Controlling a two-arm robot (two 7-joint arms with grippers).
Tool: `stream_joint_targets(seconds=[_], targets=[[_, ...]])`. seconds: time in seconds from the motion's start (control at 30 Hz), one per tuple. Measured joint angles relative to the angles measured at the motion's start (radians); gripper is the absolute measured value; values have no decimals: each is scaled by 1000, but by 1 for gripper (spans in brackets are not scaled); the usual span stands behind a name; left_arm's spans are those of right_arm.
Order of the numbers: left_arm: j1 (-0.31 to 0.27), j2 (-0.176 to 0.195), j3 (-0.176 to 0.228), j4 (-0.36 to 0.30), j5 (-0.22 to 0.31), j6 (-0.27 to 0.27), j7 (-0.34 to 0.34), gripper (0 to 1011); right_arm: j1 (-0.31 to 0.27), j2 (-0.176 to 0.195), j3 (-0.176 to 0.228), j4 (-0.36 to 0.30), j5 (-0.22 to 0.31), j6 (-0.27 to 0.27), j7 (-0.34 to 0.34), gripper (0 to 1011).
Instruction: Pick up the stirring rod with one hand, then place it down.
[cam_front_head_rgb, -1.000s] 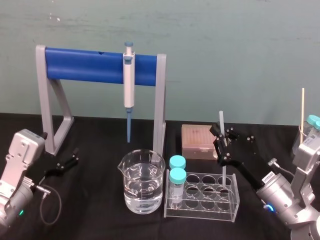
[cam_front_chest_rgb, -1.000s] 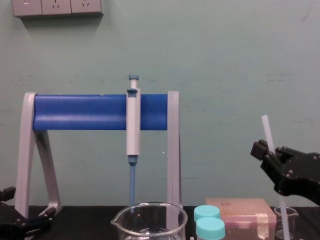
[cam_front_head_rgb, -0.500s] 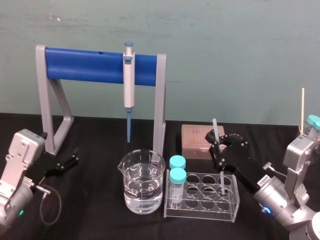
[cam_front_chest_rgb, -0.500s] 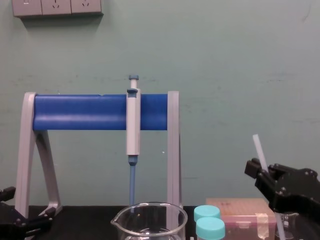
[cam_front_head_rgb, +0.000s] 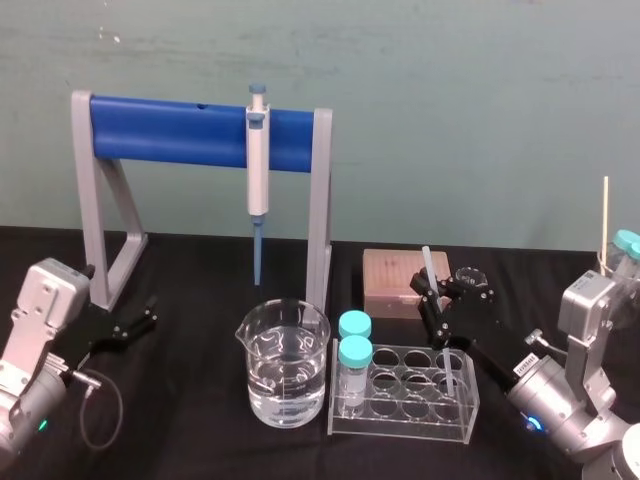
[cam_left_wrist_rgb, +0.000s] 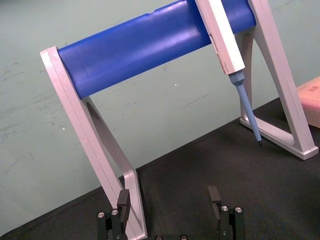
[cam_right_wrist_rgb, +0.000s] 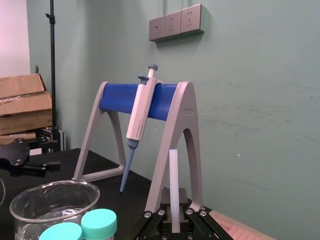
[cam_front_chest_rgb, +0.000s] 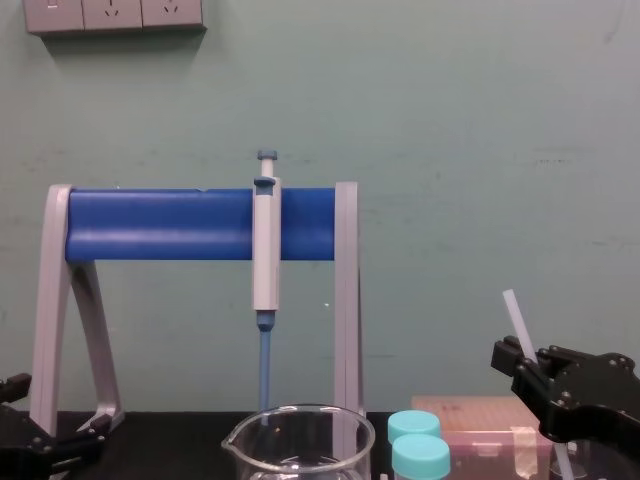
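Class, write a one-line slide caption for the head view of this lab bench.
Right gripper holds the tilted stirring rod by the tube rack; left gripper rests open at far left.

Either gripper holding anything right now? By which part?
Right gripper pinches the stirring rod on its upper part, a short end poking out above. Left gripper is open and holds nothing.

The right gripper has come down with the stirring rod, its lower end now lower at the clear rack.
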Motion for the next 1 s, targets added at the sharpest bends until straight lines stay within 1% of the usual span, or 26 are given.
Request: stream_joint_targets(seconds=[0.53, 0.6, 0.63, 0.67, 0.87, 0.9, 1.0], targets=[[0, 0, 0, 0, 0, 0, 0, 1000, 0, -1, 1, 0, 2, -2, 1, 69], [0, 0, 0, 0, 0, 0, 0, 1001, 0, -1, 1, 0, 2, -2, 1, 101], [0, 0, 0, 0, 0, 0, 0, 1000, 0, -2, 1, 0, 2, -2, 1, 134], [0, 0, 0, 0, 0, 0, 0, 1000, 0, -2, 1, 0, 2, -2, 1, 134], [0, 0, 0, 0, 0, 0, 0, 1001, 0, -2, 1, 0, 3, -3, 2, 352], [0, 0, 0, 0, 0, 0, 0, 1000, 0, -2, 1, 0, 3, -3, 2, 371], [0, 0, 0, 0, 0, 0, 0, 1001, 0, -2, 1, 0, 3, -3, 2, 471]])
